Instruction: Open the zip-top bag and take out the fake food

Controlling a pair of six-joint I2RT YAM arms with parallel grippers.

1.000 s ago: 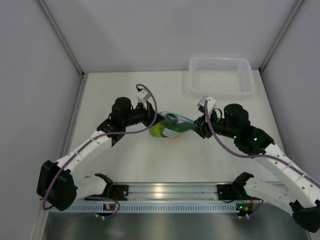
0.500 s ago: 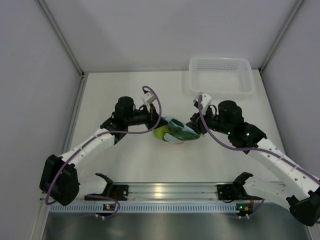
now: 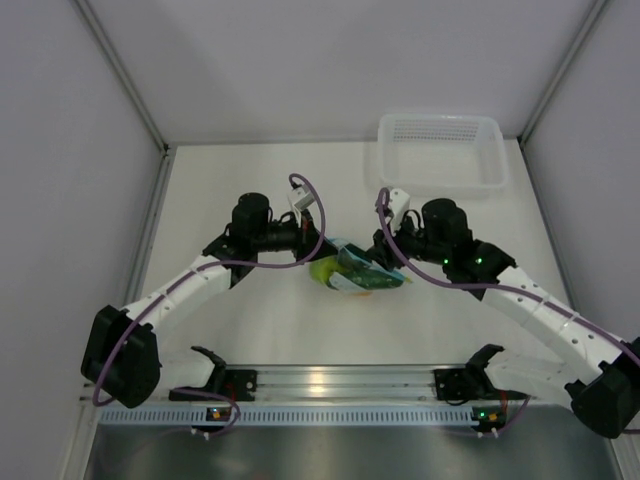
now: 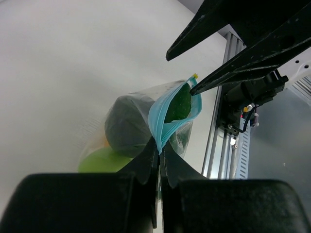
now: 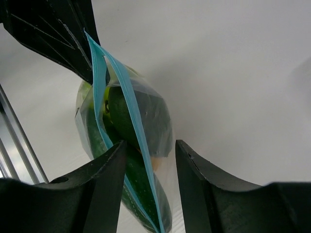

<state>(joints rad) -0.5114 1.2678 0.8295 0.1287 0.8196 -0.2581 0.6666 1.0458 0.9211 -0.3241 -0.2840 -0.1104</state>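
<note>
Clear zip-top bag (image 4: 137, 127) (mouth parted) pinched in left claw (image 4: 159, 153).

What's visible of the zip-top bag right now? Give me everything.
The zip-top bag is small, clear, crinkly plastic with a light blue zip strip, its mouth parted into a narrow loop. Green and orange fake food fills it. It is between the two grippers. The left gripper is shut on one end of the strip; the right gripper has open jaws that straddle one lip at the other end.
</note>
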